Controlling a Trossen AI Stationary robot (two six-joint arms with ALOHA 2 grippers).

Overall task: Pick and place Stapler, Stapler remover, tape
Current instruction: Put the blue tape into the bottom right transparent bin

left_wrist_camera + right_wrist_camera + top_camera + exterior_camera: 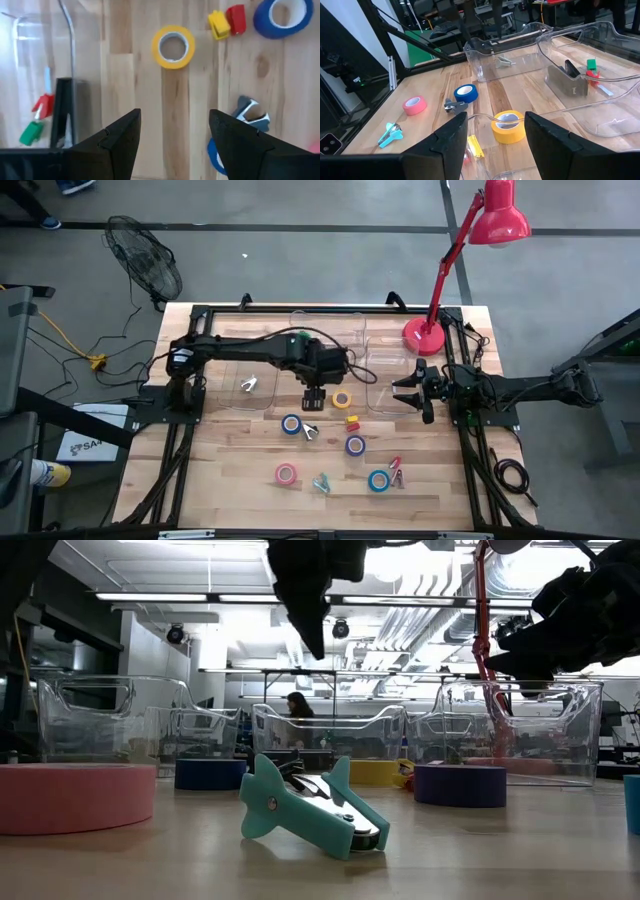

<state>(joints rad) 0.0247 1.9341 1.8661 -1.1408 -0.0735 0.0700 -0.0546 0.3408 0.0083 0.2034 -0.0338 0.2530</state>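
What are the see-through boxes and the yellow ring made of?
The see-through boxes look like clear, glossy hard plastic: the wood shows through their walls and the rims catch the light. The yellow ring seems to be a roll of tape, matte yellow wound around a paler inner core, probably cardboard or plastic, though that is hard to tell.

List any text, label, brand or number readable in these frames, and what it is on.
"SA": start of a dark print on a white sheet lying on the floor left of the table; the rest is cut off.
The tape rolls, such as the yellow one, show no print.
Nothing else is readable.
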